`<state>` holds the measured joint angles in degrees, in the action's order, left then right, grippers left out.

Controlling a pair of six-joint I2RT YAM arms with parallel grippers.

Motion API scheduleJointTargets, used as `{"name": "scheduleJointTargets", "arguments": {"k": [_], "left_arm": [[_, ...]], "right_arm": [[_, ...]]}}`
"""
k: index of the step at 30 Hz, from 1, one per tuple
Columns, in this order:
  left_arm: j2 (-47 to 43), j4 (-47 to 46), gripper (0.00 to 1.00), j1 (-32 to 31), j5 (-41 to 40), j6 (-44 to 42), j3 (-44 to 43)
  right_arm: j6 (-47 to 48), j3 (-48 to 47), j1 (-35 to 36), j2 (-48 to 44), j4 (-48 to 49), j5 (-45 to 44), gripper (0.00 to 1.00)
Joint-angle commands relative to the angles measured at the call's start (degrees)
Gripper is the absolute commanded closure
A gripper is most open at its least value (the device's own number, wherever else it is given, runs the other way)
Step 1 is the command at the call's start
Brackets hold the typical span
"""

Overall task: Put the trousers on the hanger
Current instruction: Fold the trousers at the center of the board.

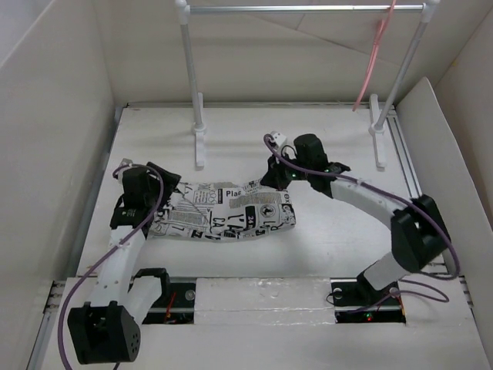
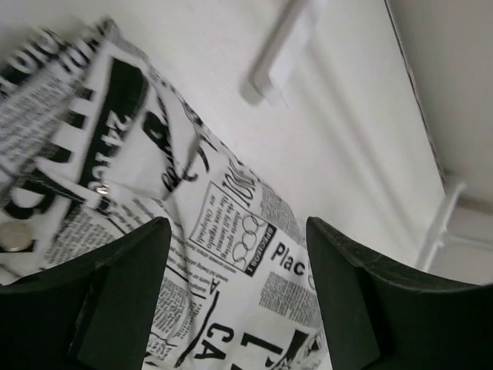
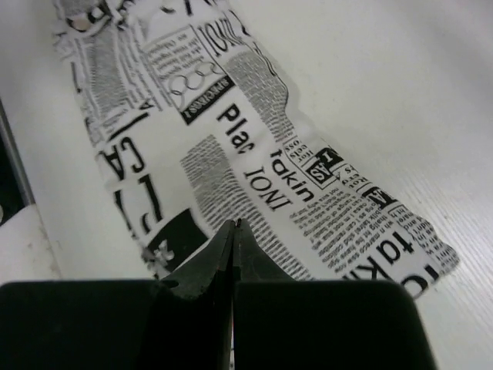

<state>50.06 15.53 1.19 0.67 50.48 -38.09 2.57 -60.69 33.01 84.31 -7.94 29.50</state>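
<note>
The trousers (image 1: 231, 212), white cloth covered in black newspaper print, lie crumpled flat across the middle of the table. My left gripper (image 1: 171, 191) hovers at their left end. In the left wrist view it (image 2: 237, 225) stands open, and the printed cloth (image 2: 231, 254) shows between its dark fingers (image 2: 139, 262). My right gripper (image 1: 271, 179) is at the trousers' upper right edge. Seen from the right wrist, it (image 3: 235, 225) is shut just above the cloth (image 3: 254, 154), and no fabric shows between the jaws. The pale pink hanger (image 1: 375, 54) hangs from the rack's bar at the back right.
A rack with two white posts (image 1: 189, 77) and a silver bar (image 1: 308, 9) stands at the back on small feet (image 1: 200, 146). One foot (image 2: 281, 58) shows in the left wrist view. White walls enclose the table on the left, right and back.
</note>
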Motion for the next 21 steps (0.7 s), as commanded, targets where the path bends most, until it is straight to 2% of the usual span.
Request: {"name": "scheduleJointTargets", "arguments": {"k": [1, 3, 4, 7, 8, 12, 15, 16, 18, 19, 21], "left_arm": [[4.66, -9.61, 0.33, -0.31, 14.23, 1.72, 7.22], [9.41, -12.98, 0.33, -0.31, 13.93, 1.3, 9.16], [14.31, -12.55, 0.33, -0.31, 11.05, 0.33, 9.17], [19.44, -8.77, 0.33, 1.35, 5.68, -1.7, 8.73], [19.28, -7.28, 0.33, 3.53, 4.97, -1.61, 9.08], [15.94, -4.02, 0.33, 4.08, -0.05, -2.49, 8.73], [12.44, -2.17, 0.32, 4.08, -2.25, -3.19, 6.28], [10.6, -1.73, 0.32, 4.08, -1.73, -3.72, 5.57], [7.88, -0.68, 0.32, 4.08, -1.02, -4.25, 2.68], [6.64, -0.59, 0.32, 4.08, -0.93, -5.03, 1.8], [4.01, -0.41, 0.32, 2.94, 0.57, -5.65, -0.92]], "right_arm": [[-6.07, 0.13, -2.25, 9.87, 11.79, 7.06, 1.0], [-7.23, 0.74, -4.7, 12.62, 15.06, 7.51, 1.0], [-7.23, 1.01, -5.67, 13.67, 15.41, 7.07, 1.0], [-7.4, 2.41, -9.09, 18.33, 18.31, 7.41, 1.0], [-7.75, 2.59, -9.63, 21.3, 20.67, 9.07, 1.0], [-7.75, 1.36, -10.16, 27.04, 23.41, 11.29, 1.0], [-7.05, 0.66, -8.06, 24.86, 22.81, 10.85, 0.99], [-6.7, 0.05, -8.05, 23.54, 21.67, 10.85, 0.95], [-4.16, -1.89, -6.74, 20.03, 15.26, 9.18, 0.91], [-3.37, -2.15, -6.74, 15.23, 13.06, 8.22, 0.86], [0.59, -1.81, -5.25, 10.28, 5.86, 3.39, 0.81]]}}
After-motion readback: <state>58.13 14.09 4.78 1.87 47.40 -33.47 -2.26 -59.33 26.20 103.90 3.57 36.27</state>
